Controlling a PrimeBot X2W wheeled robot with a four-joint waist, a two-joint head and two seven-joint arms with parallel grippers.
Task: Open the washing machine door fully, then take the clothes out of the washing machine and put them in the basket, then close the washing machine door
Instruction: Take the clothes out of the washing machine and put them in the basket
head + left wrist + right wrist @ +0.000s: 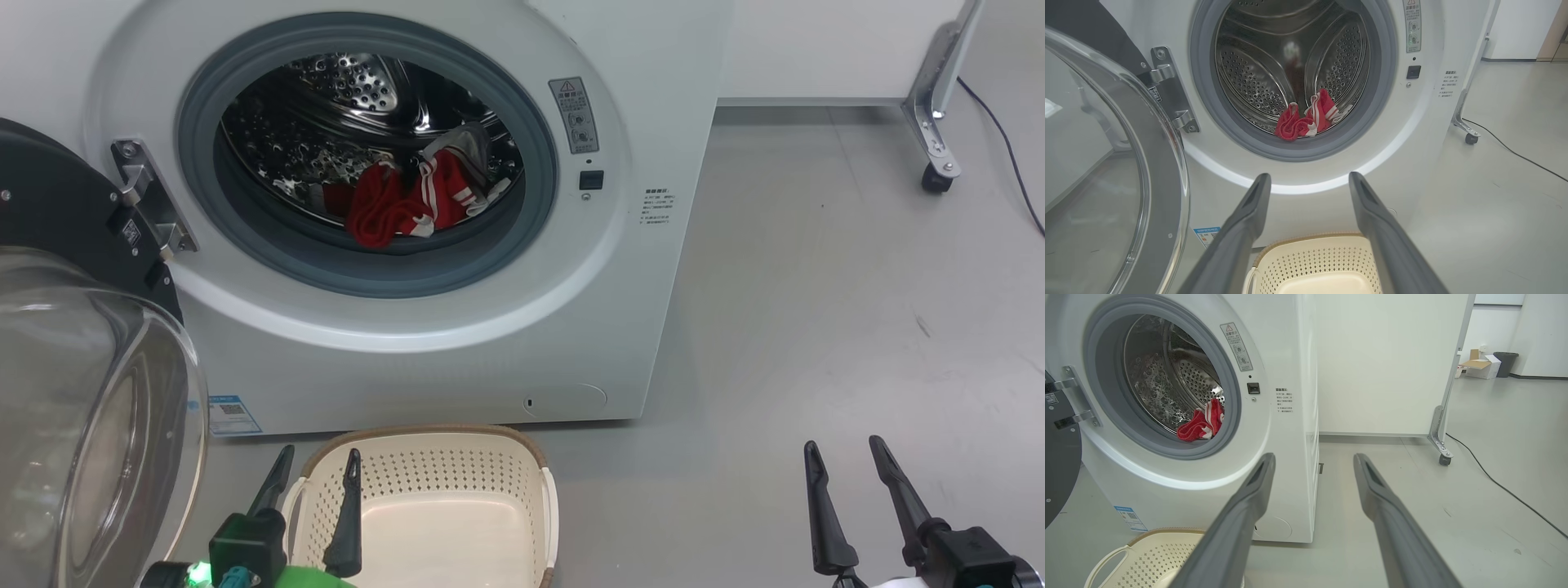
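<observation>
Grey floor [816,310], crumpled red clothes [384,214] (white-striped)

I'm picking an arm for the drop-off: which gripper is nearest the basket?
The left gripper: in the head view one finger crosses the basket's left edge, while the right gripper sits over bare floor far to the basket's right.

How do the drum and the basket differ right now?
The drum is shiny perforated steel; the basket is cream plastic with a brown rim. The drum holds the red clothes; the basket holds no clothes. The drum opens sideways in the washing machine; the basket opens upward on the floor. Both have perforated walls.
</observation>
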